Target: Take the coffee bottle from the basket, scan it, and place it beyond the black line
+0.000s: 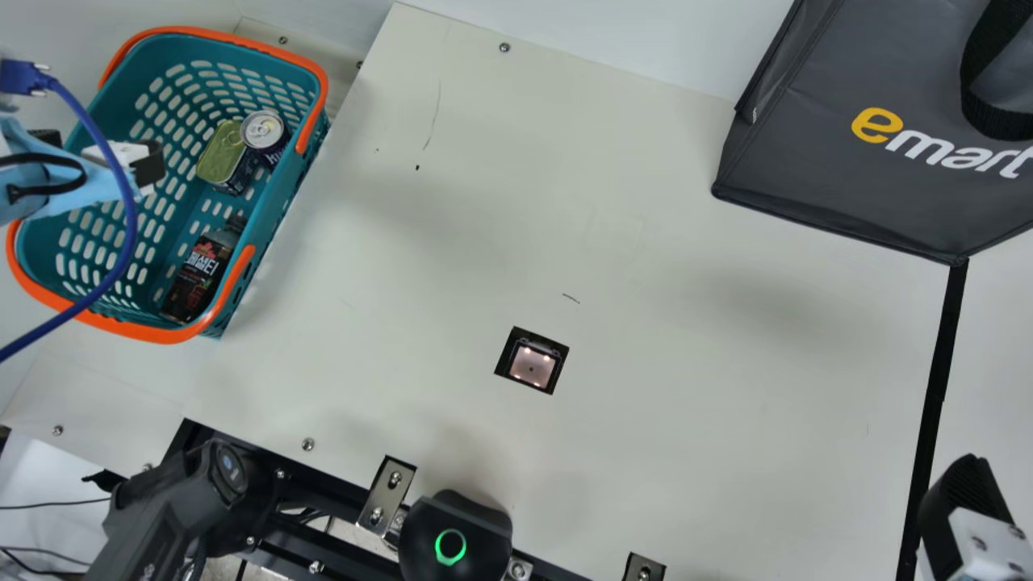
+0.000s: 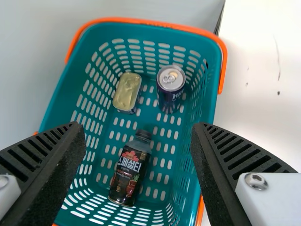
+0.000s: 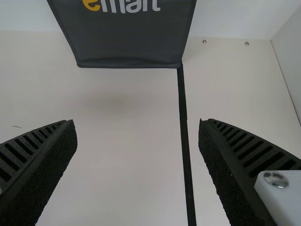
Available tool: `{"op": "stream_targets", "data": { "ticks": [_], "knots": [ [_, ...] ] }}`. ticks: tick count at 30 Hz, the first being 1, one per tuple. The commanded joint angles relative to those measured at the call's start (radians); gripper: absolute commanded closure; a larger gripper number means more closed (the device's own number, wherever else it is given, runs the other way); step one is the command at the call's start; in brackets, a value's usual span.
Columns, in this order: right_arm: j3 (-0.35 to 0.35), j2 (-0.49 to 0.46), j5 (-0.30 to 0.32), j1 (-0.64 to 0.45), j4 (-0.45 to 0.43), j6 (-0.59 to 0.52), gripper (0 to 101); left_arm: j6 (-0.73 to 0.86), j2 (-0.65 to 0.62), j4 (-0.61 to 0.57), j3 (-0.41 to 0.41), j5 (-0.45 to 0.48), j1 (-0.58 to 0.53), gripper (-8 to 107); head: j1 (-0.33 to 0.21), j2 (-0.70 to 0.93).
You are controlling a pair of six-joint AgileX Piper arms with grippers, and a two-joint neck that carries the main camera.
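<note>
1. The coffee bottle (image 2: 128, 174) was inside the basket (image 2: 141, 20), lying on the floor of it, as it seemed, with its cap towards the can (image 2: 170, 89) and the tin (image 2: 127, 92). No gripper was touching it.
2. The left gripper (image 2: 137, 126) was above the basket, and its two fingers were spread wide with nothing between them. I judge that the step in hand was the approach for taking the bottle.
3. The next move called for lowering the fingers on both sides of the bottle's body, turned to suit its slanted position, and then closing. The near basket wall could get in the way of one finger.
4. The bottle was smooth and rounded, with a dark body, a printed label and a black cap; it could roll a little if pushed. The basket was of teal plastic, full of oblong holes, with orange handles. The can was a metal cylinder, and the tin was low with rounded corners.
5. Farther out, the scanner window (image 1: 532, 367) was a dark square with small lights, set in the flat, matt table (image 1: 686, 323).
6. Farthest were the dark bag (image 1: 847, 177) of soft sheet and the narrow black line (image 1: 940, 355). The right gripper (image 3: 137, 122) was over that side, also wide apart and empty.
</note>
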Motion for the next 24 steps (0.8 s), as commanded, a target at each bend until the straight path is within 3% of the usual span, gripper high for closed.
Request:
{"op": "stream_targets", "data": {
  "ticks": [1, 24],
  "knots": [
    [0.000, 0.000, 0.000, 0.000, 0.000, 0.000, 10, 0.032, 0.018, -0.013, 0.008, -0.011, 0.007, 9, -0.027, 0.002],
    [0.000, 0.000, 0.001, 0.000, 0.000, 0.000, 10, 0.460, 0.313, -0.159, 0.089, -0.140, 0.095, 9, -0.027, 0.002]
  ]
}}
